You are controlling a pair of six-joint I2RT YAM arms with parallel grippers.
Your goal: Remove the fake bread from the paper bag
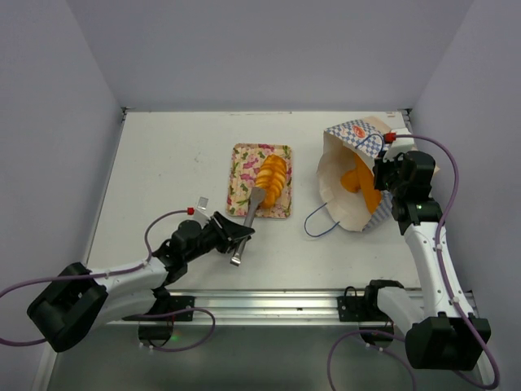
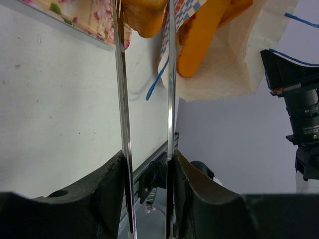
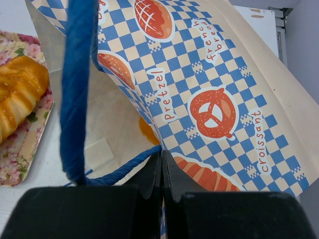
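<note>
The paper bag point(image 1: 350, 175) lies tipped on its side at the right, mouth facing left, with orange fake bread point(image 1: 362, 183) inside. My right gripper point(image 3: 162, 159) is shut on the bag's checkered rim point(image 3: 209, 89), beside a blue cord handle point(image 3: 75, 99). One ridged golden pastry point(image 1: 273, 179) lies on the pink-flowered tray point(image 1: 242, 163). My left gripper point(image 2: 148, 159) is partly open around metal tongs point(image 2: 122, 99). The tongs' arms stand a little apart and their tips straddle the near end of that pastry point(image 2: 144, 17). Whether the tips pinch it is hidden.
The bag's second blue handle point(image 1: 319, 221) trails on the table in front of the bag's mouth. A small white piece sits on my left arm's wrist. Grey walls close in the table on three sides, and a metal rail point(image 1: 260, 303) runs along the near edge.
</note>
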